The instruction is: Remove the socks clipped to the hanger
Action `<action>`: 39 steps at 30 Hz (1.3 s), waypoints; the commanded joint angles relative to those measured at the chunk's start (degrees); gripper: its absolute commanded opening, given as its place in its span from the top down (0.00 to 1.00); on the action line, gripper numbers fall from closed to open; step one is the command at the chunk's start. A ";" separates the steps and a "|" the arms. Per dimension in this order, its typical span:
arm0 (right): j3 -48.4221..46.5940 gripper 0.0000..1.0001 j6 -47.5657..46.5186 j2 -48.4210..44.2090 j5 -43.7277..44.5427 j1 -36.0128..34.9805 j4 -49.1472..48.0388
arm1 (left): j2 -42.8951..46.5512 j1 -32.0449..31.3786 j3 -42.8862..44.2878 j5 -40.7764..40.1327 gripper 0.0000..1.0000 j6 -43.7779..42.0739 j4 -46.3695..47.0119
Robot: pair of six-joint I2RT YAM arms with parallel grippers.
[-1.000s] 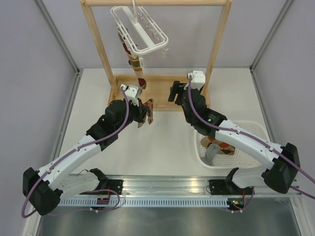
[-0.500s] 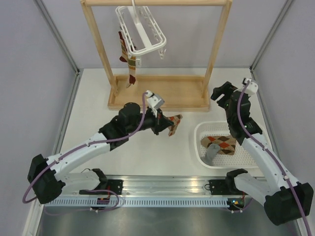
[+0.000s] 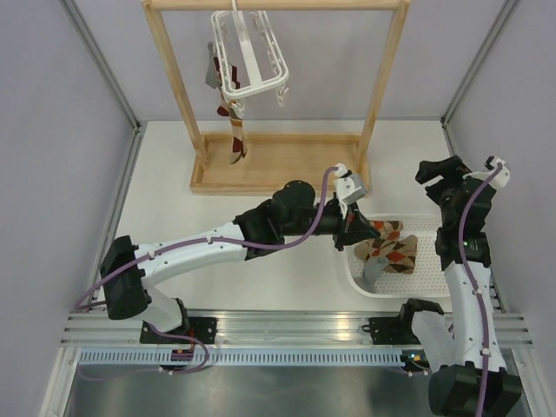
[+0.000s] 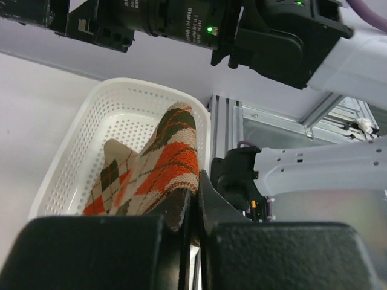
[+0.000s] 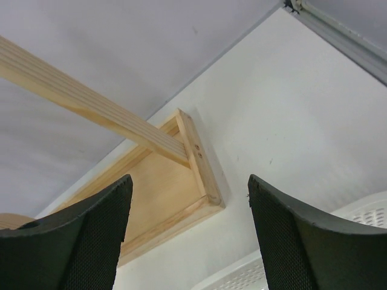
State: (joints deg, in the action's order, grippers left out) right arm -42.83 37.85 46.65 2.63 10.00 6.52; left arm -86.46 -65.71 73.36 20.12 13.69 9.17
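Note:
The white hanger [image 3: 248, 52] hangs from the wooden rack's top bar. An argyle sock [image 3: 236, 139] and another sock [image 3: 215, 71] stay clipped to its left side. My left gripper [image 3: 363, 231] is shut on an argyle sock [image 4: 163, 172] and holds it over the left edge of the white basket [image 3: 439, 224]. In the left wrist view the jaws [image 4: 195, 190] pinch the sock's cuff above the basket [image 4: 121, 96]. An argyle sock [image 3: 395, 252] and a grey sock [image 3: 373, 271] lie in the basket. My right gripper [image 3: 434, 170] is open and empty, raised at the far right.
The wooden rack [image 3: 278, 165] stands at the back middle; its base corner shows between my right gripper's fingers [image 5: 302, 235] in the right wrist view [image 5: 199, 181]. Grey walls close both sides. The arm bases sit on the metal rail [image 3: 287, 334] at the front.
My left arm carried the argyle sock rightward from below the hanger to over the basket. My right arm swung right, away from the rack. The hanger turned a little.

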 commanded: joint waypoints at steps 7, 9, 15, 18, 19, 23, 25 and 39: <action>-0.15 0.18 0.21 -4.99 -8.17 7.31 2.53 | -9.43 -3.10 2.40 -8.68 0.98 0.02 2.61; 0.11 0.18 -0.05 -4.82 -9.05 8.19 2.53 | -10.84 -3.72 2.75 -10.88 0.98 -0.07 1.73; 0.55 0.18 -0.32 -4.64 -10.54 9.51 2.53 | -11.63 -4.34 3.45 -15.28 0.58 -0.77 -0.47; 0.55 0.18 -0.40 -4.82 -11.07 9.86 2.53 | -12.15 -4.42 4.15 -15.29 0.00 -0.60 -1.34; 0.64 0.18 -0.49 -4.64 -11.16 10.04 2.53 | -12.42 -4.34 4.33 -15.46 0.00 -0.42 -1.69; 0.73 0.18 -0.58 -4.90 -11.77 10.21 2.62 | -12.51 -4.77 4.77 -16.34 0.00 0.02 -2.31; 0.82 0.18 -0.93 -5.08 -12.12 10.30 2.79 | -11.81 -5.13 4.60 -17.65 0.00 -0.33 -2.31; 2.13 0.18 -4.36 -1.74 -22.93 10.57 -0.63 | 9.78 6.63 -15.69 -31.12 0.00 1.06 -3.99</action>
State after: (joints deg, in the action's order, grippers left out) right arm -41.54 34.22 44.31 -15.81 20.36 8.84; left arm -82.63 -65.78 62.33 -9.21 10.52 4.84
